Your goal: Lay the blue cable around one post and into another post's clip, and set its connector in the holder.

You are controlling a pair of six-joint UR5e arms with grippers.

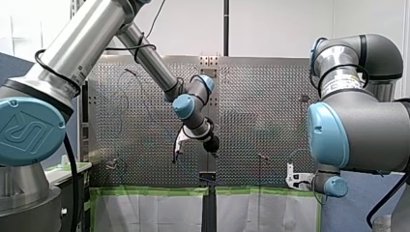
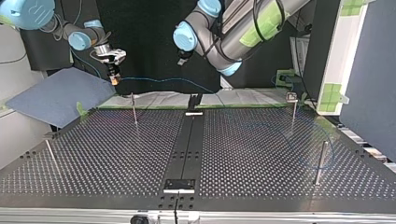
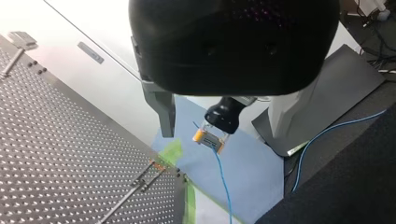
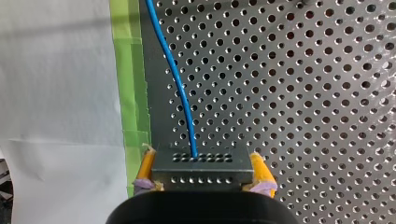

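Note:
My right gripper (image 4: 201, 169) is shut on the grey connector block (image 4: 201, 164), which sits between its yellow pads (image 4: 146, 166). The blue cable (image 4: 180, 84) leaves the block and runs over the perforated table. In the top view my right gripper (image 2: 112, 77) hangs beyond the table's far edge at the left, and the cable (image 2: 161, 80) trails right, then loops round a post (image 2: 320, 161) near the right edge. My left gripper (image 3: 226, 142) is open and empty, up above the table, with the held connector (image 3: 208, 137) seen beyond its fingers.
More posts stand on the table: one at the far left (image 2: 134, 108), one with a clip on top at the far right (image 2: 293, 107), one near left (image 2: 51, 156). A black strip (image 2: 189, 144) runs down the middle with holders at its far end (image 2: 194, 112) and near end (image 2: 179, 185).

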